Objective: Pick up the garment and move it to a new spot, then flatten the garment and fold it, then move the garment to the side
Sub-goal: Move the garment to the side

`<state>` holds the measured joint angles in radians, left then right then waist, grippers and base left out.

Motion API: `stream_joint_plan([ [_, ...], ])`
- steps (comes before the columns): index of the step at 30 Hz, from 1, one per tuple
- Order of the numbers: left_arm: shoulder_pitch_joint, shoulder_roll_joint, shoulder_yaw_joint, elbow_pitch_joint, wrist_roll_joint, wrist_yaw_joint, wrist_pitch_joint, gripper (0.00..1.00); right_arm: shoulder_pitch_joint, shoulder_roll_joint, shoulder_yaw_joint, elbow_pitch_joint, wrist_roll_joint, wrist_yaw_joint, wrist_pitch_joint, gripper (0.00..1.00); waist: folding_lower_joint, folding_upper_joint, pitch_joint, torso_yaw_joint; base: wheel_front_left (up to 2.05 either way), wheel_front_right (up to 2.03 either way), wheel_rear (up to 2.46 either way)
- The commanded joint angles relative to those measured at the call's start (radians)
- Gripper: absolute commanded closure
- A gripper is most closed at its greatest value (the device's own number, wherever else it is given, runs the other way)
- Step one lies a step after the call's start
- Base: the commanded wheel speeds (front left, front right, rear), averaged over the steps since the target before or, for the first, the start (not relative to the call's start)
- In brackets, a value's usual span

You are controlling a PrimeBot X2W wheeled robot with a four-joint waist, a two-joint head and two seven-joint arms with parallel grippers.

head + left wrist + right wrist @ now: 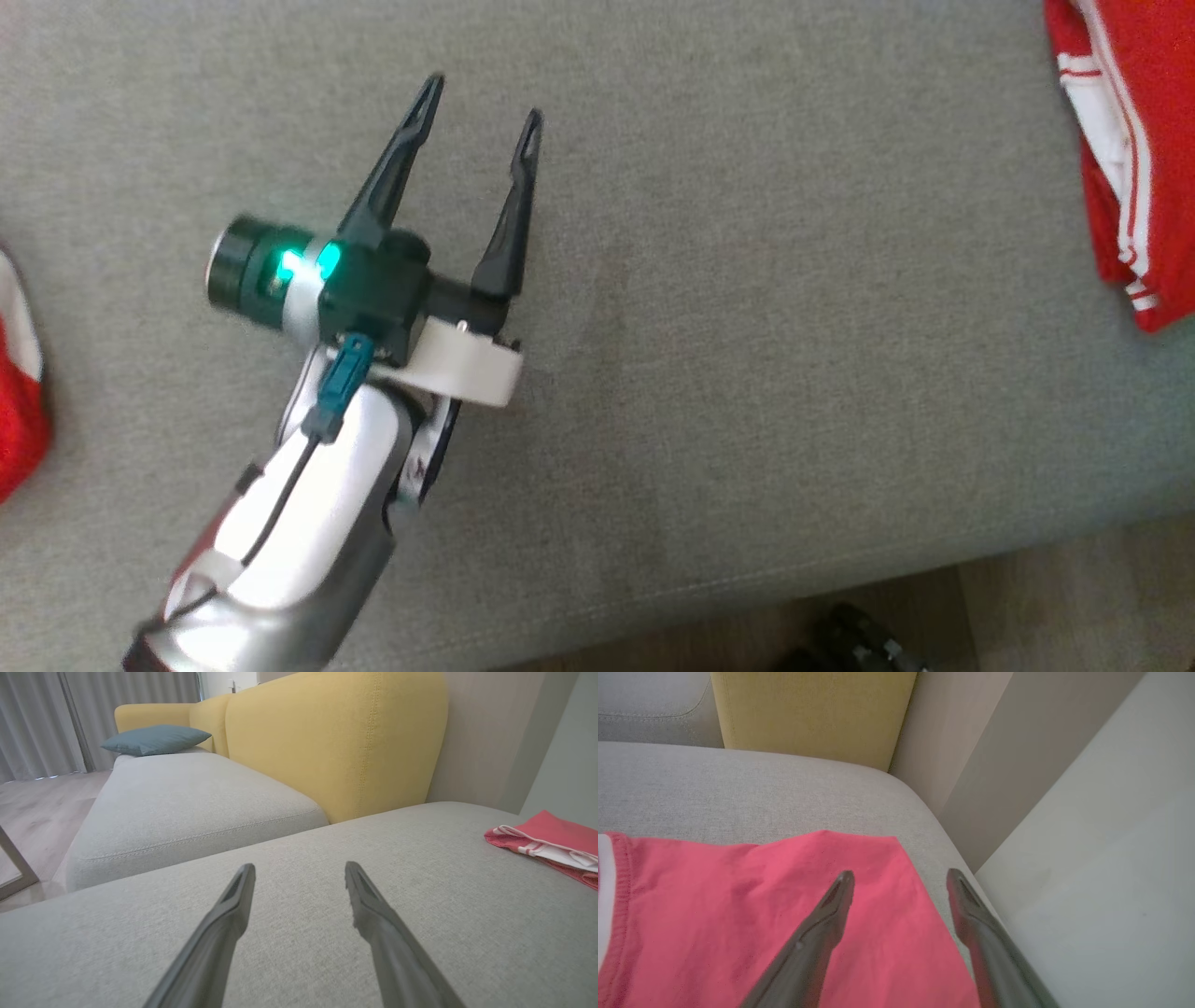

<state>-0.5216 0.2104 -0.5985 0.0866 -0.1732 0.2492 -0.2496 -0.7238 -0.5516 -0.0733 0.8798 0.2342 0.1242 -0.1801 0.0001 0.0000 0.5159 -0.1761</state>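
Note:
The garment is red with white stripes and lies on the grey sofa cushion at the far right of the head view. My left gripper hovers open over bare cushion at centre left, well apart from the garment. In the left wrist view its fingers are spread with nothing between them, and the garment lies folded off to the right. My right gripper stands open just above the garment's flat red corner near the cushion's end, holding nothing.
Another red-and-white cloth pokes in at the left edge. A yellow backrest rises behind the cushion, with a teal pillow on the neighbouring seat. A pale wall flanks the cushion's right end. Wooden floor lies beyond the front edge.

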Motion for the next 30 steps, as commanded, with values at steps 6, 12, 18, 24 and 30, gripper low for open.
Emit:
stream_joint_plan([
  [6, 0.105, 0.008, 0.067, -0.028, -0.037, 0.04, -0.011, 0.0, 0.153, 0.062, -0.025, -0.138, -0.035, 0.007, -0.062, 0.0, -0.0001, 0.0, -0.131, 0.022, 0.0, 0.0, 0.0],
  [12, 0.2, 0.016, 0.12, -0.057, -0.054, 0.069, -0.012, 0.0, 0.332, 0.21, -0.036, -0.388, -0.052, 0.007, -0.074, 0.0, -0.0001, 0.0, -0.23, 0.067, 0.0, 0.0, 0.0],
  [18, 0.27, 0.041, 0.187, -0.073, -0.058, 0.064, -0.012, 0.0, 0.481, 0.331, -0.013, -0.622, -0.06, 0.007, -0.03, 0.0, -0.0001, 0.0, -0.29, 0.108, 0.0, 0.0, 0.0],
  [24, 0.321, 0.077, 0.263, -0.077, -0.054, 0.036, -0.012, 0.0, 0.588, 0.407, 0.018, -0.788, -0.065, 0.007, 0.017, 0.0, -0.0001, 0.0, -0.328, 0.13, 0.0, 0.0, 0.0],
  [30, 0.378, 0.107, 0.331, -0.073, -0.05, 0.006, -0.012, 0.0, 0.663, 0.445, 0.037, -0.866, -0.065, 0.007, 0.05, 0.0, -0.0001, 0.0, -0.363, 0.14, 0.0, 0.0, 0.0],
])
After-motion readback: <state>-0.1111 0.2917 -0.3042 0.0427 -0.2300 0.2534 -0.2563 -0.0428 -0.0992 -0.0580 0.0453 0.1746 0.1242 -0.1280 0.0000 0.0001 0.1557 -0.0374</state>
